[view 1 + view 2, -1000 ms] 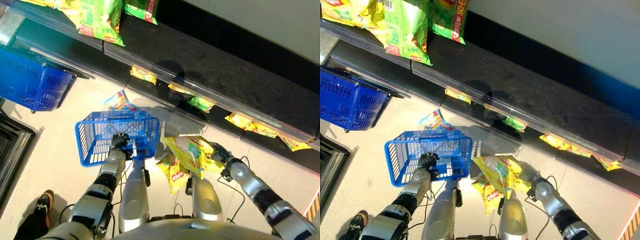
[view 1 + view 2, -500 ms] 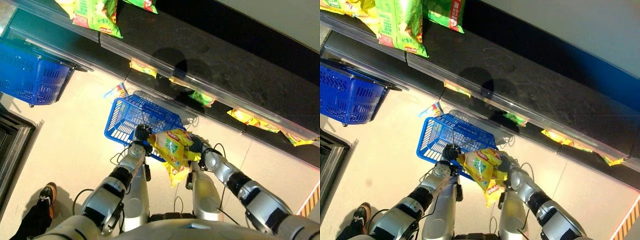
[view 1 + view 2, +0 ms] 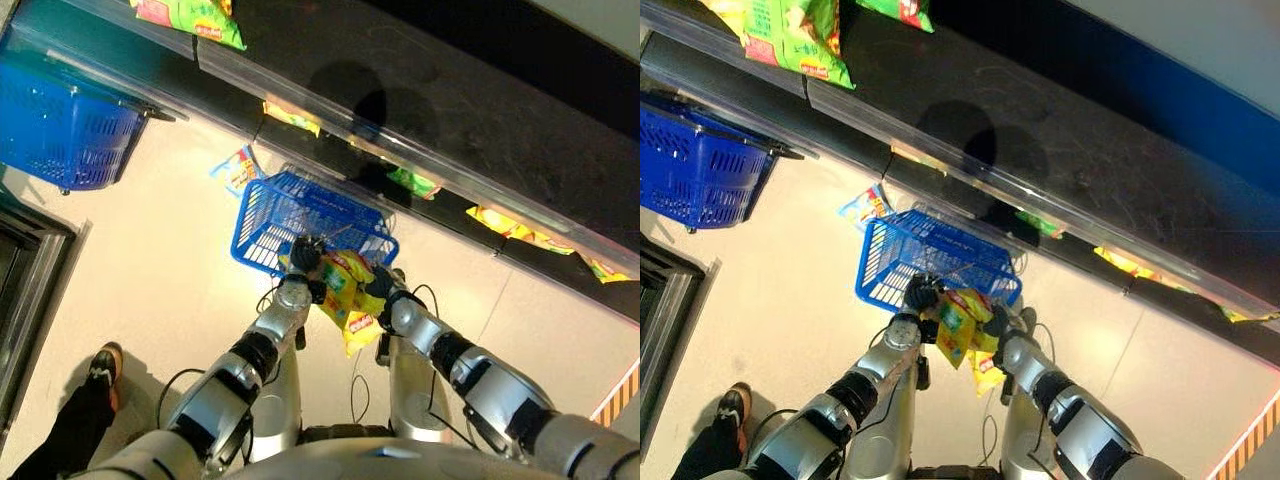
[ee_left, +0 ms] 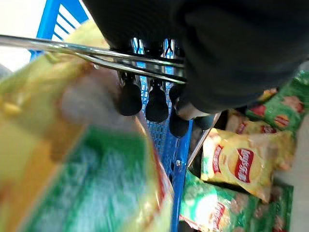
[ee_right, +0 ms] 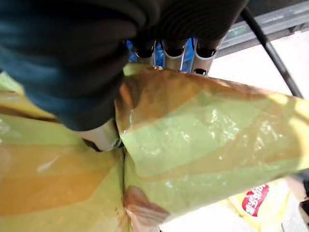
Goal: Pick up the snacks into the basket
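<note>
Snacks: yellow-green crinkly foil bags [image 3: 347, 296], likely light, soft, slippery, pinched at top edge between right hand [image 3: 381, 287] thumb and fingers [image 5: 166, 48]; left hand [image 3: 303, 255] curled round blue wire basket [image 3: 275, 215] metal handle [image 4: 72, 50].

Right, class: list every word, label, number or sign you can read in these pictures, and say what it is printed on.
None reads clearly.
Yellow snack bag held in the right robot hand: red and green print, too blurred.
Yellow bag past the basket: red round logo, letters too blurred.
Green bags on the top shelf: print too small.
Blue basket, handle in the left robot hand: no print seen.
</note>
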Robot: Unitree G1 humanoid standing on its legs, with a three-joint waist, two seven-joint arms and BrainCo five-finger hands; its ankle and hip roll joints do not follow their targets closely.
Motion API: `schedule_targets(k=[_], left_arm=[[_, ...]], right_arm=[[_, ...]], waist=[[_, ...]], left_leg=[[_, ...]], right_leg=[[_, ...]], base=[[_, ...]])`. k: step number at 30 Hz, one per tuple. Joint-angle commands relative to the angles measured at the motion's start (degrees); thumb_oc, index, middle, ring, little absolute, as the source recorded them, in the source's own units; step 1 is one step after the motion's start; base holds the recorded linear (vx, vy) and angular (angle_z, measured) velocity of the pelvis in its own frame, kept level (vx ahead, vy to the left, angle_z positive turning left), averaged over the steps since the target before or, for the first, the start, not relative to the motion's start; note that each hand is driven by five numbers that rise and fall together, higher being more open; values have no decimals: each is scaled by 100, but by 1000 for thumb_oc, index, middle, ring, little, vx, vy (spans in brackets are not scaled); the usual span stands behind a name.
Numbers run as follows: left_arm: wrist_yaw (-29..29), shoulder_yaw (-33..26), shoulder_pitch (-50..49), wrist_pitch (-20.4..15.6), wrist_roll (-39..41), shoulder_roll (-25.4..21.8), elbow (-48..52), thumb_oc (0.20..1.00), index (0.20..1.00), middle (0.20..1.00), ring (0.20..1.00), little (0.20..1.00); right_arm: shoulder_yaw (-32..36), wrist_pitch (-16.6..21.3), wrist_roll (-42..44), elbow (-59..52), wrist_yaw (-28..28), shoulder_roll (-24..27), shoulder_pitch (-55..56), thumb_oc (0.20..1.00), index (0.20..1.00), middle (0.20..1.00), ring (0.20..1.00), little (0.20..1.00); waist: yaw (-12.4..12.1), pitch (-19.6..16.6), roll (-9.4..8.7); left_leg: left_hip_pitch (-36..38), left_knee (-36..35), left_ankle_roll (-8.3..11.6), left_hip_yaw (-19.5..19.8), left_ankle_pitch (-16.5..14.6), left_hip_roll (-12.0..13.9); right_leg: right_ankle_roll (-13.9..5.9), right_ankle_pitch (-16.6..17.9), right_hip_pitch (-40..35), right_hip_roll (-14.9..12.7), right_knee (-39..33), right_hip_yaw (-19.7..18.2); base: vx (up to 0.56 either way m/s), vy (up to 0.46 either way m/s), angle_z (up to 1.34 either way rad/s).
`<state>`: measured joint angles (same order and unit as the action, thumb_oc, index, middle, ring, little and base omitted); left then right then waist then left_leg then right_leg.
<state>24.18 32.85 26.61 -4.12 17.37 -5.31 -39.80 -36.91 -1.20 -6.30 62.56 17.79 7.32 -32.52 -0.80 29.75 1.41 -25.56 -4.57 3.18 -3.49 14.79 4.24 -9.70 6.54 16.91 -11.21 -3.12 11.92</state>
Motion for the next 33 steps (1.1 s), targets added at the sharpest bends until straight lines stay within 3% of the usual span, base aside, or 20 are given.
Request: schedule_targets(k=[1, 10, 13, 19, 20, 21, 33], left_arm=[[-177, 677, 188, -499, 456, 478, 1028, 200, 200, 200, 200, 200], [-333, 1072, 140, -573, 1004, 368, 2353, 200, 200, 200, 200, 200], [-436, 1208, 158, -615, 1294, 252, 3048, 200, 200, 200, 200, 200], [-487, 1178, 315, -602, 1661, 273, 3615, 200, 200, 200, 200, 200], [-508, 1168, 338, -576, 1692, 297, 3732, 200, 200, 200, 200, 200], [-525, 1155, 348, -554, 1682, 277, 3789, 200, 200, 200, 200, 200], [-498, 827, 255, -521, 1701, 259, 3898, 200, 200, 200, 200, 200]], right_arm=[[295, 237, 348, 220, 299, -307, -729, 200, 200, 200, 200, 200], [412, 271, 267, 345, 582, -533, -1490, 200, 200, 200, 200, 200], [561, 141, 58, 704, 788, -307, -2003, 200, 200, 200, 200, 200], [741, 9, 12, 1001, 827, 95, -2312, 200, 200, 200, 200, 200], [819, -17, 43, 1093, 816, 225, -2341, 482, 482, 482, 482, 482], [858, -36, 113, 1133, 784, 258, -2366, 1000, 1000, 1000, 1000, 1000], [946, -23, 296, 1044, 606, 153, -1915, 1000, 1000, 1000, 1000, 1000]], waist=[[-292, 5, 476], [-513, 5, 734], [-661, 5, 942], [-760, 5, 1099], [-800, 5, 1136], [-813, 5, 1152], [-744, 5, 1024]], left_leg=[[-174, -6, 42, 11, -309, -434], [-616, -7, 47, -13, -288, -519], [-857, -13, 46, -1, -266, -575], [-1081, -16, 44, 50, -246, -652], [-1131, -10, 40, 68, -249, -677], [-1140, -16, 33, 70, -254, -687], [-977, -31, -21, 88, -321, -708]], right_leg=[[195, 428, 1315, 42, 609, 0], [178, 527, 1725, -6, 527, -22], [160, 564, 1948, -47, 533, -3], [129, 595, 2163, -100, 562, 31], [115, 590, 2188, -121, 573, 42], [106, 592, 2190, -129, 573, 43], [88, 580, 2034, -130, 527, 31]], base=[[-27, 41, 5], [-10, 24, 1], [-5, 30, -1], [2, 18, 7], [-1, 17, 12], [2, 16, 12], [2, 5, 2]])
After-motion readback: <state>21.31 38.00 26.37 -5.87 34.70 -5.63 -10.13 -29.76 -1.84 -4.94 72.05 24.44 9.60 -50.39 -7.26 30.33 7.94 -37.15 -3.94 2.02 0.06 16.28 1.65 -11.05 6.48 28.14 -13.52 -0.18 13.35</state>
